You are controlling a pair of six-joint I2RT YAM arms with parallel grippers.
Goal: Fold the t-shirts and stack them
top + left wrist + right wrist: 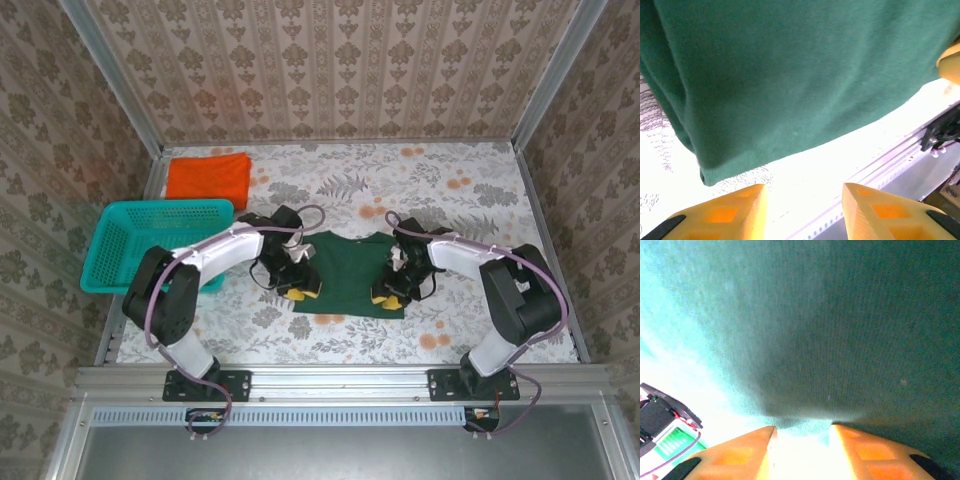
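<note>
The dark green t-shirt [350,272] lies folded into a rough square at the table's middle, between my two grippers. My left gripper [298,288] sits low at its left front corner. In the left wrist view the jaws [804,187] stand open over bare table, just short of the shirt's hem [790,75]. My right gripper [388,293] is at the shirt's right front corner. Its yellow fingers [803,427] are apart, pressed close to the green cloth [830,330], a bit of which shows between the tips. The orange t-shirt [208,177] lies folded at the back left.
A teal mesh basket [150,240] stands at the left edge, just left of my left arm. The floral tablecloth [450,190] is walled in on three sides. A metal rail [350,378] runs along the near edge and appears again in the left wrist view [900,150].
</note>
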